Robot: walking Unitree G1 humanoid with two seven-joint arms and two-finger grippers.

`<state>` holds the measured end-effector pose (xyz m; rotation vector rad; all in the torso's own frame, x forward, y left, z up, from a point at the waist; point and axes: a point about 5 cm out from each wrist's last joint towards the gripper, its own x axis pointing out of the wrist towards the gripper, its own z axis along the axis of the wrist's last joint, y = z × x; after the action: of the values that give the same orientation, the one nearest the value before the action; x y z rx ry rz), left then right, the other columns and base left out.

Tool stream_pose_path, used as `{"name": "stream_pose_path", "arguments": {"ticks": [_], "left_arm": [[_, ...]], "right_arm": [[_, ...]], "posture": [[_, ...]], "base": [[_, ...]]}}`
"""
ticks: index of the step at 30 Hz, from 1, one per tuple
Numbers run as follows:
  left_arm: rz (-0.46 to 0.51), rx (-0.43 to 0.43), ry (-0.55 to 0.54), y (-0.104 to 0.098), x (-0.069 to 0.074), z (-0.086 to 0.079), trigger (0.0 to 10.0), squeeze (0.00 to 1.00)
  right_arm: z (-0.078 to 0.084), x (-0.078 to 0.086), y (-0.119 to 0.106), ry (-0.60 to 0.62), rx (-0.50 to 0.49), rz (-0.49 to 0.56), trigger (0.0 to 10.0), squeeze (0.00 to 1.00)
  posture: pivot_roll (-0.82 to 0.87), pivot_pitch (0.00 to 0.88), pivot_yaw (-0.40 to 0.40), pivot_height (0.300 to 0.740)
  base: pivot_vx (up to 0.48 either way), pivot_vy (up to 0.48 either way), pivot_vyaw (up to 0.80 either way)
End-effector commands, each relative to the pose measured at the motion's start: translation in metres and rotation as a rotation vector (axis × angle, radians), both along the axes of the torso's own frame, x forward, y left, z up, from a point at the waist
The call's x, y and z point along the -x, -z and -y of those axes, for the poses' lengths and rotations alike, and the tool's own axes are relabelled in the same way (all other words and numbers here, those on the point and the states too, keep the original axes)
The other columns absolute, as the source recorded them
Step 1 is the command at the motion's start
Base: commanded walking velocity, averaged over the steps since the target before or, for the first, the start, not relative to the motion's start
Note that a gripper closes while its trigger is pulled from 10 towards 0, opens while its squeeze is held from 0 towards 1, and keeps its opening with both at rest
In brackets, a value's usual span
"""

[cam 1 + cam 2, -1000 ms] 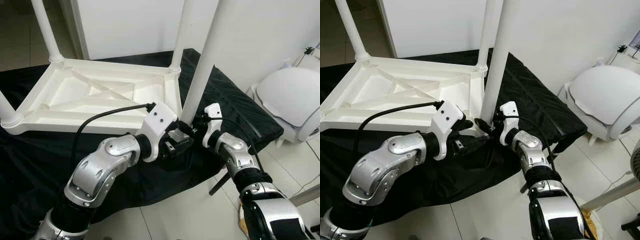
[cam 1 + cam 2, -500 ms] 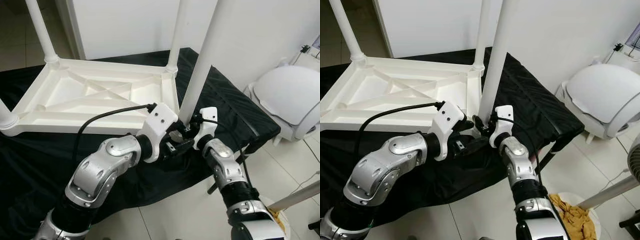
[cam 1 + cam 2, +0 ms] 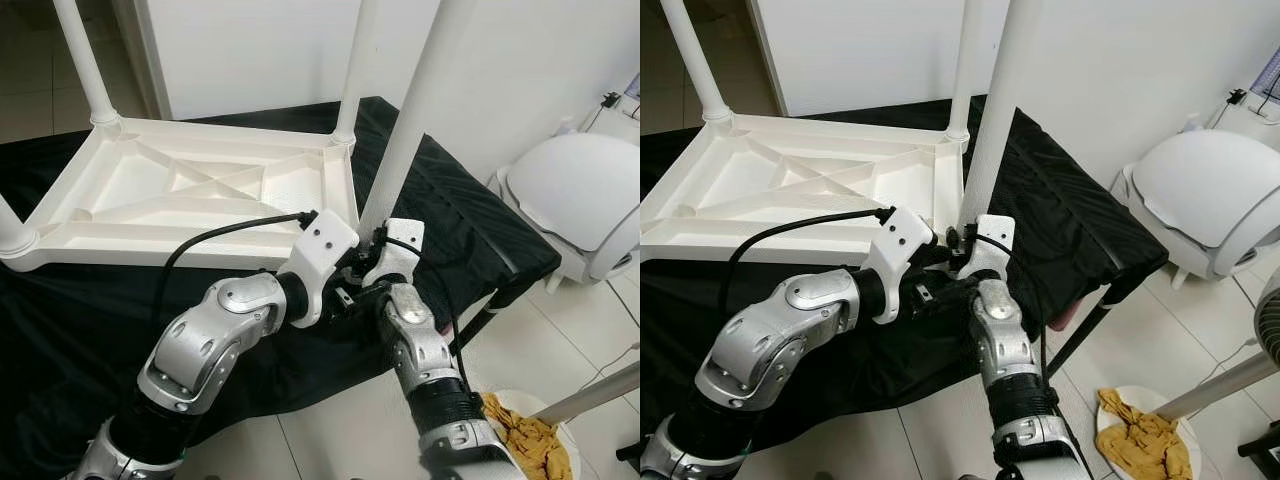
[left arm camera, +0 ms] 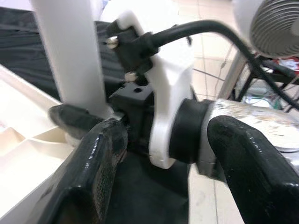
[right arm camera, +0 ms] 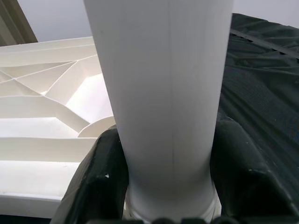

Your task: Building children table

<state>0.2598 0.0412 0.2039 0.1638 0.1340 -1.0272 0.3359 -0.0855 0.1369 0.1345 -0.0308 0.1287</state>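
The right gripper [image 5: 170, 205] clamps the table leg [image 3: 405, 150] at its corner socket in the upturned tabletop [image 3: 200, 195] — seating it, probably — while the left gripper [image 3: 350, 290], fingers spread, waits beside that leg; twisting comes next.

Both silver arms reaching forward, left gripper [image 3: 352, 290] jaws apart, right gripper [image 5: 161, 196] jaws clamped, wrists close together

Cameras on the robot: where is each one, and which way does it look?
Left eye: on the head, looking down at the upside-down table on the black cloth; both silver arms show.
Right eye: beside it, same scene.
Left wrist: on the left arm, looking along its black fingers at the right gripper's wrist and the table leg.
Right wrist: on the right arm, looking at the leg between its fingers.
Both wrist views share the leg.
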Motion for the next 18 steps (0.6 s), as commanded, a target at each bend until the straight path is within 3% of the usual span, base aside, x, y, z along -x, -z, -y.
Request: {"name": "stream_pose_path", "arguments": {"ticks": [1,11,12,13,18], "left_arm": [[0.008,-0.014,-0.02,0.002,-0.002,0.001,10.0,0.0],[0.023,-0.081,-0.125,0.012,-0.014,-0.011,10.0,0.0],[0.024,-0.084,-0.133,0.012,-0.016,-0.013,10.0,0.0],[0.028,-0.086,-0.145,0.011,-0.018,-0.015,10.0,0.0],[0.038,-0.087,-0.187,0.009,-0.024,-0.024,10.0,0.0]], "right_arm": [[-0.001,0.003,0.011,0.006,-0.034,-0.06,0.0,0.0],[0.004,0.006,0.014,0.0,-0.013,-0.08,0.0,0.0],[0.005,0.006,0.014,-0.006,-0.007,-0.081,2.8,0.0],[0.007,0.006,0.014,-0.007,0.002,-0.083,10.0,0.0],[0.019,0.005,0.01,0.016,0.03,-0.069,10.0,0.0]], "posture": [[-0.06,0.0,-0.066,0.74],[-0.06,0.0,-0.066,0.74],[-0.06,0.0,-0.066,0.74],[-0.07,0.002,-0.066,0.74],[-0.07,0.015,-0.067,0.74]], "base": [[0.0,0.0,0.0],[0.0,0.0,0.0],[0.0,0.0,0.0],[0.0,0.0,0.0],[0.0,0.0,0.0]]}}
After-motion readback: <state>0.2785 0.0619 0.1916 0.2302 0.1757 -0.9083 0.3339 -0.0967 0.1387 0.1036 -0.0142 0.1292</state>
